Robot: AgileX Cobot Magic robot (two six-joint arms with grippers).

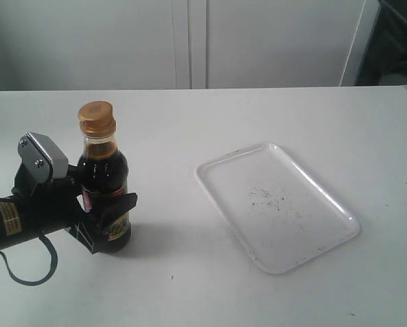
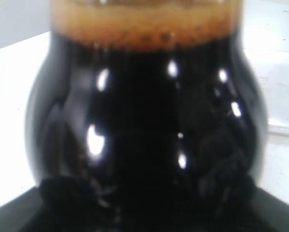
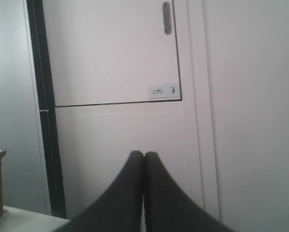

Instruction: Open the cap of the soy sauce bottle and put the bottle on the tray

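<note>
Soy sauce bottle (image 1: 104, 184): stands on the surface (image 1: 189, 293) at the left of the frame, well apart from the tray (image 1: 305, 197) at centre right.
My left jaws: clamped on the bottle's lower body, one on each side, at label height.
My right jaws: pressed together, holding nothing.
Progress: early, I judge; the cap (image 1: 96, 117) is still down and the bottle is not yet on the tray.
Axis: upright, long axis vertical, cap toward the top of the frame.
</note>
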